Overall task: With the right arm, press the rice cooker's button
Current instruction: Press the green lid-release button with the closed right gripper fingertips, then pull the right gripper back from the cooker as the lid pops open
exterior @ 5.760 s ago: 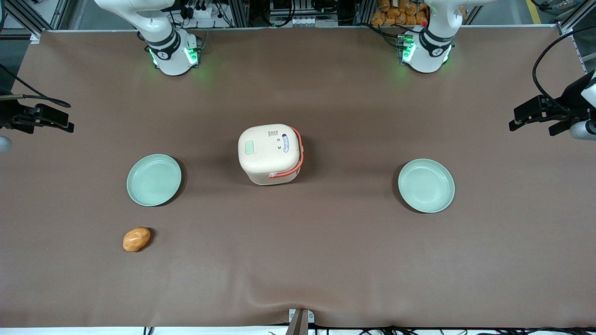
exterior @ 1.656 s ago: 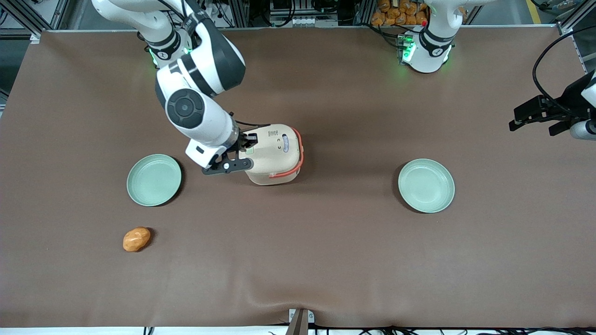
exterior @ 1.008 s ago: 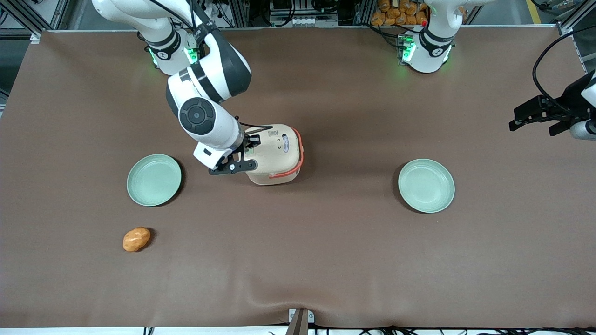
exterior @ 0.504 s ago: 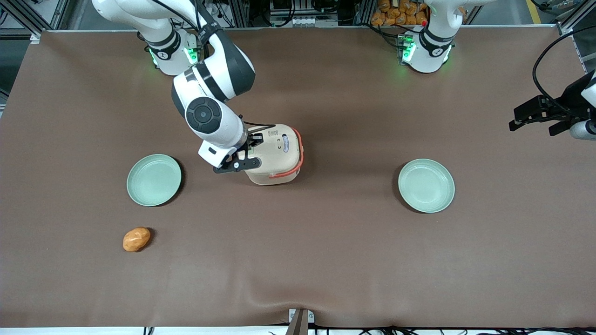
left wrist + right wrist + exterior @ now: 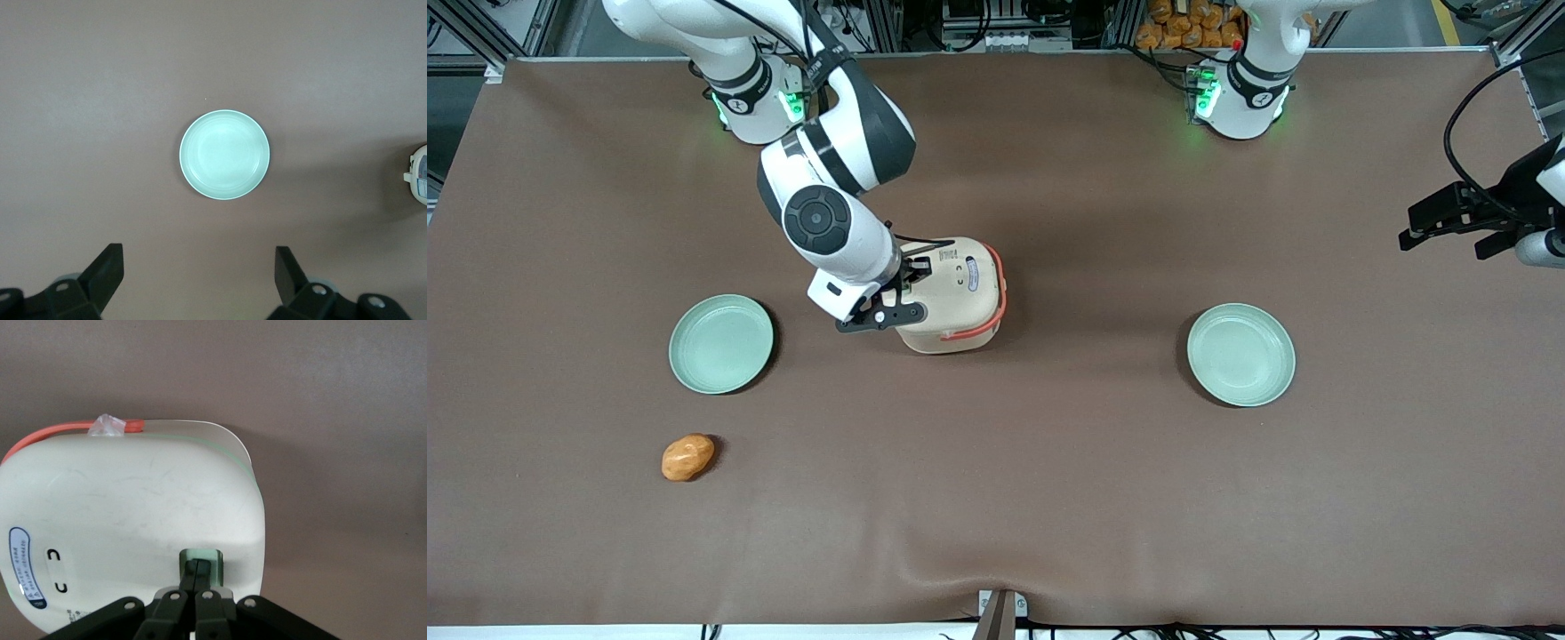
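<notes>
Rice cooker (image 5: pixel 953 294): cream-white, rounded-square, smooth matte lid with faint scuffs; coral-red handle (image 5: pixel 997 293); thin pale green rim. Sits mid-table on brown cloth (image 5: pixel 1049 489), between two round pale green plates (image 5: pixel 721 344) (image 5: pixel 1240 355). Gripper (image 5: pixel 199 577) above lid; fingers pressed together, tips on green rectangular button (image 5: pixel 203 557). Nothing held.

I see a cream-white rice cooker (image 5: pixel 951 293) with a coral-red handle (image 5: pixel 999 298), a thin pale green line at its rim, a pale green button (image 5: pixel 202 560) and a dark blue oval label (image 5: pixel 21 567). My gripper (image 5: pixel 197 580) over the button is black, its fingers pressed together; the right arm (image 5: pixel 831 191) is white with a black section. Both plates (image 5: pixel 721 344) (image 5: pixel 1240 355) are pale green, the small lump (image 5: pixel 687 457) orange, the table (image 5: pixel 1049 480) brown.
</notes>
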### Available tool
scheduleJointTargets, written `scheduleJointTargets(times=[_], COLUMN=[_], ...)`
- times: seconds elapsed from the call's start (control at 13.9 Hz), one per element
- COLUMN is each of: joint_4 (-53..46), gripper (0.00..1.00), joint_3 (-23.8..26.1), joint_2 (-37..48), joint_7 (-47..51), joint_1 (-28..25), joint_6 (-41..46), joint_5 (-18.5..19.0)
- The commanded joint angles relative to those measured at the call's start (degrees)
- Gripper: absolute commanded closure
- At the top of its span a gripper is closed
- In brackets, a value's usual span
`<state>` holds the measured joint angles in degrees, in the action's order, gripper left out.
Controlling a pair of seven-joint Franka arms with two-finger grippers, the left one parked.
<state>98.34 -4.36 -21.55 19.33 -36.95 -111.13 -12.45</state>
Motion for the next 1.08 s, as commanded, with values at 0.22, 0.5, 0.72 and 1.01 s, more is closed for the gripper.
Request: scheduleJointTargets(times=[0.22, 0.5, 0.72, 1.01], joint_4=[2.12, 1.94, 1.59, -0.95], gripper=[1.0, 1.0, 1.0, 0.83], joint_3=[-0.65, -0.65, -0.56, -0.56], joint_2=[-1.47, -0.51, 1.16, 3.97], joint_7=[-1.49, -1.58, -1.49, -1.58], joint_1=[-0.67, -0.49, -0.31, 0.21], joint_6=[-4.27, -3.83, -1.99, 3.36], joint_5=[-0.29, -0.38, -0.46, -0.55])
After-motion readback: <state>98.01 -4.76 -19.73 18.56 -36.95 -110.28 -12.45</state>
